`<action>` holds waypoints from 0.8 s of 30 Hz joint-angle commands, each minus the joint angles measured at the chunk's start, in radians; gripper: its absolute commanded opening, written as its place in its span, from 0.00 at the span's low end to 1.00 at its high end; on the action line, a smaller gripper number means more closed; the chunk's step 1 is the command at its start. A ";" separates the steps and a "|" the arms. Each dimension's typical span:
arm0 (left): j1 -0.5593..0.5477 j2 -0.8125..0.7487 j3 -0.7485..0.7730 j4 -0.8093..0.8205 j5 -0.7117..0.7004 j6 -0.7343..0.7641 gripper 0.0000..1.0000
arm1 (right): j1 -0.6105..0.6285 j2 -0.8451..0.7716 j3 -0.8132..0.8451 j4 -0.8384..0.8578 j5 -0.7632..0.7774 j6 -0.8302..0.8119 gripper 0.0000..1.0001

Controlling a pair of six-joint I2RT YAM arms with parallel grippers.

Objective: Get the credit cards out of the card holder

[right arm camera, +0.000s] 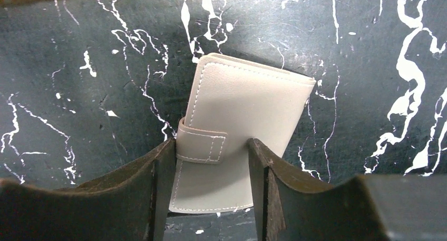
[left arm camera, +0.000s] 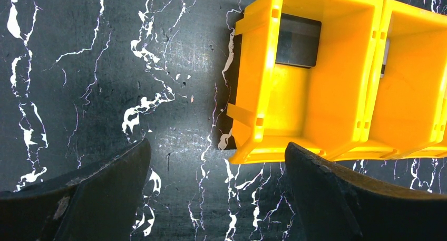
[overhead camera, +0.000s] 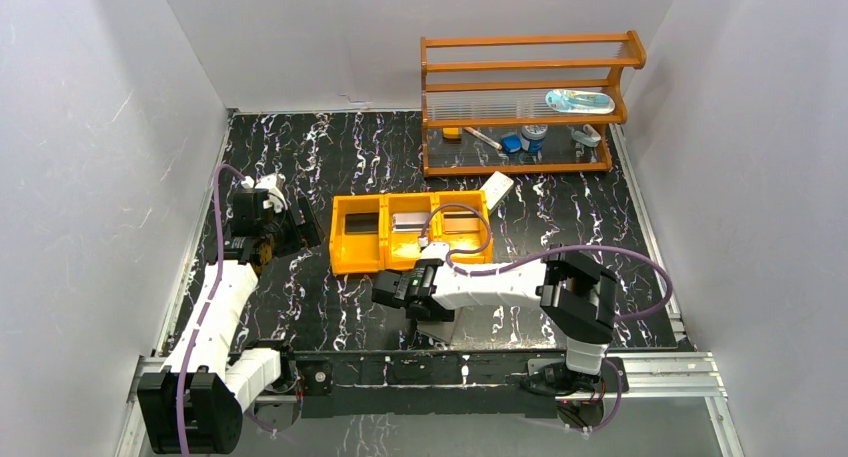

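One card holder (right arm camera: 248, 109) is lying closed on the black marbled surface (right arm camera: 79, 67), on the near side of the orange tray (overhead camera: 360, 260). Its long axis is running away from the right fingers (right arm camera: 132, 199), leaning slightly right, with the strap wrapping over its left long edge. Those fingers, about half open, are at its near end, one at the left long edge, the other over its face. Three credit cards are sitting in the tray, one per compartment: dark card (overhead camera: 360, 220), silvery grey card (overhead camera: 408, 223), brownish card (overhead camera: 460, 223). The left fingers (left arm camera: 105, 193) are gaping wide, holding nothing, by the tray's left end.
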 commanded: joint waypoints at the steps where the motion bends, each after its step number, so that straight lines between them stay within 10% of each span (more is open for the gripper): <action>1: 0.001 -0.018 0.005 -0.018 -0.009 -0.002 0.98 | 0.004 -0.059 -0.025 0.055 0.021 -0.032 0.42; 9: 0.001 -0.014 0.003 -0.018 -0.012 -0.003 0.98 | 0.004 -0.115 -0.079 0.136 -0.004 -0.091 0.13; 14: 0.001 -0.012 0.003 -0.019 -0.016 -0.005 0.98 | 0.003 -0.132 -0.083 0.150 -0.010 -0.112 0.13; 24: 0.001 -0.016 0.008 -0.025 -0.033 -0.005 0.98 | 0.030 -0.045 0.017 0.006 0.017 -0.089 0.72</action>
